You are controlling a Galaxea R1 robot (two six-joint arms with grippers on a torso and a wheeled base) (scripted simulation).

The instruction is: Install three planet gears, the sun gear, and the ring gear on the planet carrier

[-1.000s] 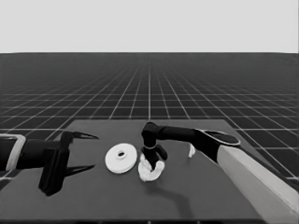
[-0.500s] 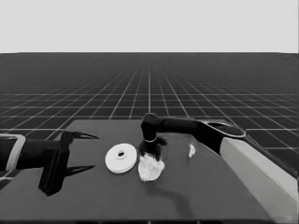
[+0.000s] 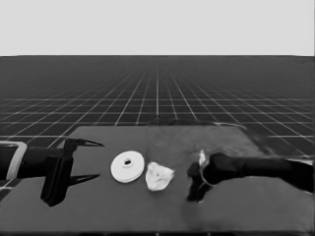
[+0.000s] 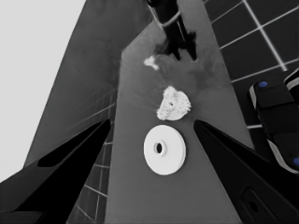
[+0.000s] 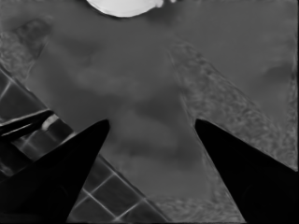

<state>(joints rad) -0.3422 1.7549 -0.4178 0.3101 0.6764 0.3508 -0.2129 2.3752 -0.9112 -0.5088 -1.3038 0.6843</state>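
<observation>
Right gripper has withdrawn, fingers apart and empty, to 3 o'clock of the gear-laden smaller round part, leaving the larger round part still uninstalled; left gripper waits spread apart.

Head view looks down across the table; left wrist views it sideways.

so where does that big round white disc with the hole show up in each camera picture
Head view: the larger round part lies left of centre on the table, between the waiting left gripper and the gear cluster.
Left wrist view: it lies between that gripper's two fingers.
Right wrist view: a white part at the edge may be it; cannot tell.
Shared landmark: the toothed cluster beside the disc, in the head and left wrist views.
</observation>
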